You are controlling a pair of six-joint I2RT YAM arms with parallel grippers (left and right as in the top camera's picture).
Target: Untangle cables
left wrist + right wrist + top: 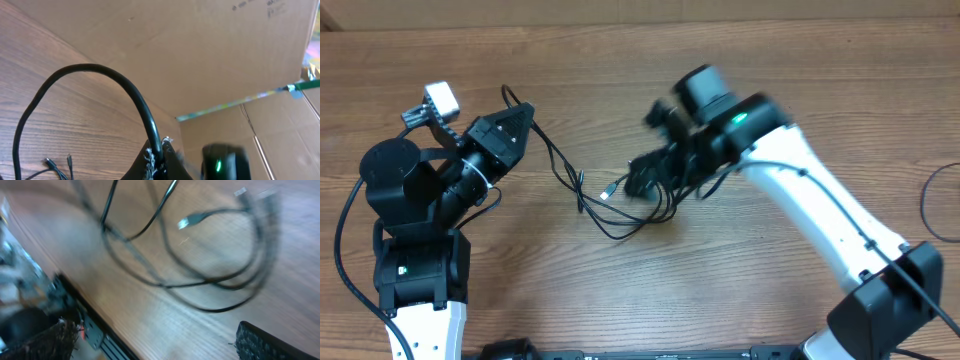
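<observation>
Overhead view shows the cables [612,212] as a loose bunch of thin black cords lying on the wooden table [740,60], between the two arms. One strand runs up from this bunch to the left gripper [525,108]. Its jaws are pressed together on that strand, and the tip is lifted high toward the far side. In the left wrist view the held cord rises from the fingers in a high arch and comes down to the table, where two small plug ends [59,164] lie. Behind is a wall of brown cardboard [210,55].

The right gripper [642,180] hangs just over the right edge of the bunch, with its jaws wide apart and nothing between them. The right wrist view is blurred, but it shows several loops crossing each other and one metallic plug [185,222] that points left.
</observation>
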